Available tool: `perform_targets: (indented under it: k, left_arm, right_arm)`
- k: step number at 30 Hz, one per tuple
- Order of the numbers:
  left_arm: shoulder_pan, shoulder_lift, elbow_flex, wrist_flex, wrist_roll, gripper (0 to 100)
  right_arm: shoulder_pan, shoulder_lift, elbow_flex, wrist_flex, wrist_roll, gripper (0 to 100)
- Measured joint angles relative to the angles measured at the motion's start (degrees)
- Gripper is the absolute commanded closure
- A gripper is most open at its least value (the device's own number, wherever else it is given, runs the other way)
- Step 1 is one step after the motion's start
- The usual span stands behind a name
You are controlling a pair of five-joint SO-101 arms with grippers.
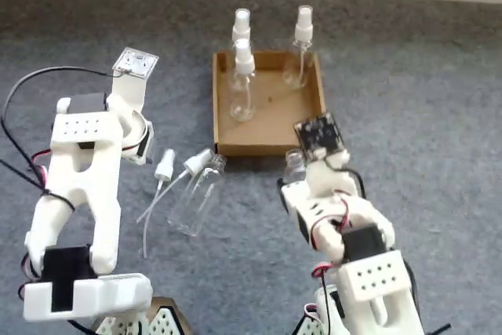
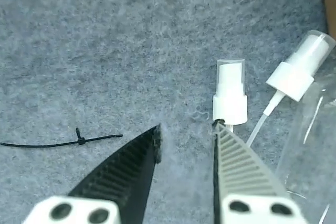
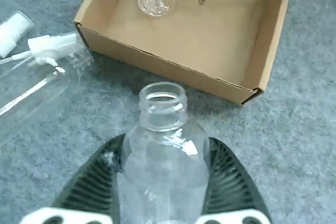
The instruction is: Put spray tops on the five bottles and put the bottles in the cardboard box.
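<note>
My right gripper (image 3: pixel 164 156) is clamping an uncapped bottle (image 3: pixel 163 106) upright, just in front of the cardboard box (image 3: pixel 157 62) — my left gripper (image 2: pixel 186 128) is hovering low, jaws parted with nothing between them, one tip right beside a loose spray top (image 2: pixel 230 95).

The shallow brown cardboard box (image 1: pixel 251 147) has bare floor across its middle and near right; an upright clear plastic bottle with a white spray top (image 1: pixel 242 92) blocks its left side, a second capped bottle (image 1: pixel 297 68) its far right corner, a third capped bottle (image 1: pixel 241 25) the far left. A clear bottle lying on its side (image 1: pixel 192 194) and a loose white spray top (image 1: pixel 163 166) leave no grey carpet between them; open carpet separates that lying bottle from the uncapped clear bottle (image 1: pixel 294 164) clamped in the right gripper (image 3: pixel 164 153) before the box.
</note>
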Motion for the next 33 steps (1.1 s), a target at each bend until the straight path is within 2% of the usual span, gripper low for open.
perform_targets:
  k: [7,11,21,26,33]
  left_arm:
    - [4.0,4.7,-0.5,-0.3,2.1,84]
    - [4.8,7.6,-0.5,-3.2,2.6,84]
    - [5.7,15.0,-0.5,-9.8,2.7,84]
    - [6.2,18.5,-0.9,-11.3,4.7,95]
    - [6.2,15.1,-4.7,-11.0,5.8,96]
  right_arm:
    - [-1.1,-20.5,12.2,-0.2,-1.2,99.5]
    - [-1.1,-31.9,18.4,-0.1,-1.8,99.5]
    - [-1.2,-32.1,21.4,-0.1,-2.3,99.5]
    - [-1.3,-32.1,21.4,0.0,-2.3,99.5]
    - [-1.3,-32.1,21.4,0.0,-2.3,99.5]
